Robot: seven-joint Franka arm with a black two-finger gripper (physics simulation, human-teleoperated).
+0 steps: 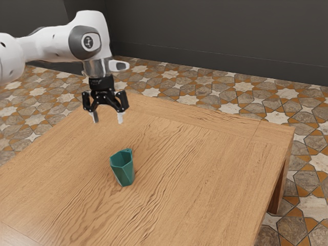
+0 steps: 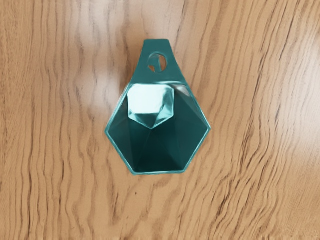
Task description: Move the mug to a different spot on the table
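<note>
The mug (image 1: 122, 167) is standing upright on the table (image 1: 215, 154), toward the front of the top and well clear of every edge. It is sitting empty, so it is probably going to handle as a light load. The teal body is looking hard and stiff, like glazed ceramic or moulded plastic, and its glossy finish is suggesting a slippery surface. The walls are forming flat facets that are closing into a six-sided rim and narrowing toward the base.

The handle (image 2: 159, 60) is projecting from one side as a flat tab with a small round hole. It is looking too thin and too small to serve as a reliable hold. Opposite flat facets near the rim are offering the best parallel contact. Because the walls are flaring upward, a squeeze low on the body is likely to push the mug upward out of the grip.

The gripper (image 1: 107, 119) is hovering above the table, beyond the mug and toward the exterior view's left. Its jaws are standing apart and holding nothing.

The table top is showing warm wood with wavy grain, matte and flat. Beyond it, the floor (image 1: 246, 97) is displaying patterned star-shaped tiles in brown, grey and cream. The wall (image 1: 230, 25) behind is appearing plain and dark.
</note>
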